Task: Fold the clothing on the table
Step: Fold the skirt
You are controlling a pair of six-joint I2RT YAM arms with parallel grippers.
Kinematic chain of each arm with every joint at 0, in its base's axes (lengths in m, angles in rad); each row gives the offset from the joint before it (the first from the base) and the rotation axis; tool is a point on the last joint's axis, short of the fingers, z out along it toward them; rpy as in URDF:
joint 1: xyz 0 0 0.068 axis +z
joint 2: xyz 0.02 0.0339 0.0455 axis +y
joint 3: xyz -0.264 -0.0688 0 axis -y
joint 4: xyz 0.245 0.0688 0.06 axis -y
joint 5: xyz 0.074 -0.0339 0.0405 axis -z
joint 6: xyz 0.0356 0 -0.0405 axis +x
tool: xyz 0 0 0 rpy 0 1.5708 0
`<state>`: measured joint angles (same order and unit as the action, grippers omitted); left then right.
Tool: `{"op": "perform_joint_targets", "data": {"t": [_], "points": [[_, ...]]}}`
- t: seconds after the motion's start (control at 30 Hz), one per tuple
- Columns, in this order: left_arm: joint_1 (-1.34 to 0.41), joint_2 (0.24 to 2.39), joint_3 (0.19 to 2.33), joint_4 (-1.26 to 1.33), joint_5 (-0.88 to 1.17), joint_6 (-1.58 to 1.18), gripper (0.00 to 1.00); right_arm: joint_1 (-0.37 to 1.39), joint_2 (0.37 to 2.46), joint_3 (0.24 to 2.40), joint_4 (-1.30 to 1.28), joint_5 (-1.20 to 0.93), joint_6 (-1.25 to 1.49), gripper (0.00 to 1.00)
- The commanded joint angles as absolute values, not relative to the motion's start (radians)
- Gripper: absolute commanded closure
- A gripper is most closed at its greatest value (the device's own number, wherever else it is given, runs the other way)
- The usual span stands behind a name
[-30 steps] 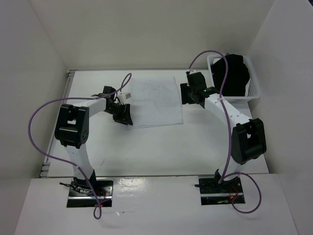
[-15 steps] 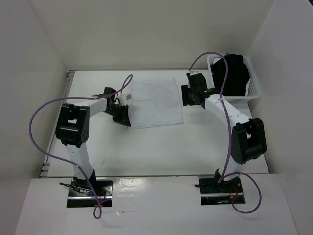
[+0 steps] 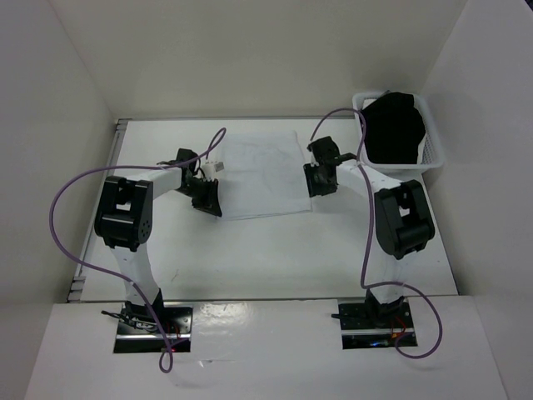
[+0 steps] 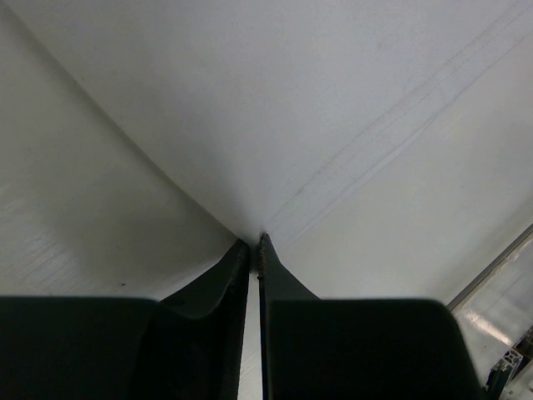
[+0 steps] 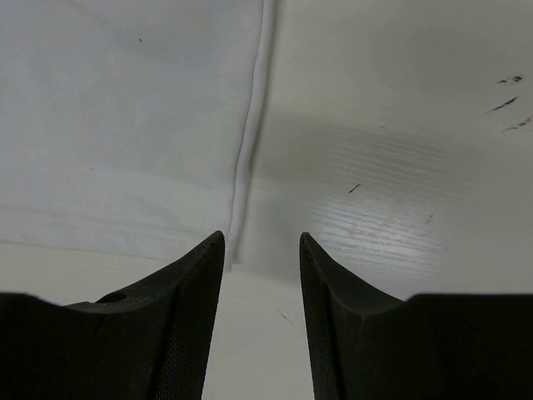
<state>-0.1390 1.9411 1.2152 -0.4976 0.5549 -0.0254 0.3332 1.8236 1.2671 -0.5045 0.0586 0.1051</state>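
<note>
The white clothing [image 3: 263, 169] lies spread flat in the far middle of the table [image 3: 275, 250]. My left gripper [image 3: 209, 197] sits at its left near corner. In the left wrist view that gripper [image 4: 254, 244] is shut on a pinch of the clothing [image 4: 250, 100], which tents up toward the tips. My right gripper [image 3: 310, 180] is at the garment's right edge. In the right wrist view it [image 5: 261, 243] is open, low over the table [image 5: 400, 167], with the clothing's hem [image 5: 250, 150] running up just ahead of the left finger.
A white slotted basket [image 3: 435, 157] holding a black garment [image 3: 393, 129] stands at the far right. White walls close in the table on three sides. A metal rail [image 3: 117, 133] runs along the left edge. Purple cables [image 3: 62, 208] loop over both arms.
The left jaws have shut on the clothing's left near corner. The right arm has swung left and nearer, to the garment's right edge, and its jaws have narrowed.
</note>
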Motion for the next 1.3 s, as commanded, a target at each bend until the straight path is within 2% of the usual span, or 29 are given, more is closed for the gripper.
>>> {"op": "perform_joint_targets", "data": {"t": [0.0,1.07,1.13,1.27], "points": [[-0.133,1.936,1.213,-0.532,0.531,0.014,0.88,0.328,1.832,1.269,-0.534,0.025,0.089,0.53],[-0.133,1.936,1.223,-0.541,0.531,0.023,0.87,0.337,1.951,1.269,-0.584,-0.147,0.028,0.58],[-0.133,1.945,1.223,-0.551,0.531,0.032,0.87,0.347,1.960,1.278,-0.584,-0.147,0.018,0.60],[-0.133,1.945,1.223,-0.551,0.531,0.032,0.87,0.356,1.970,1.278,-0.584,-0.156,0.018,0.73]]}}
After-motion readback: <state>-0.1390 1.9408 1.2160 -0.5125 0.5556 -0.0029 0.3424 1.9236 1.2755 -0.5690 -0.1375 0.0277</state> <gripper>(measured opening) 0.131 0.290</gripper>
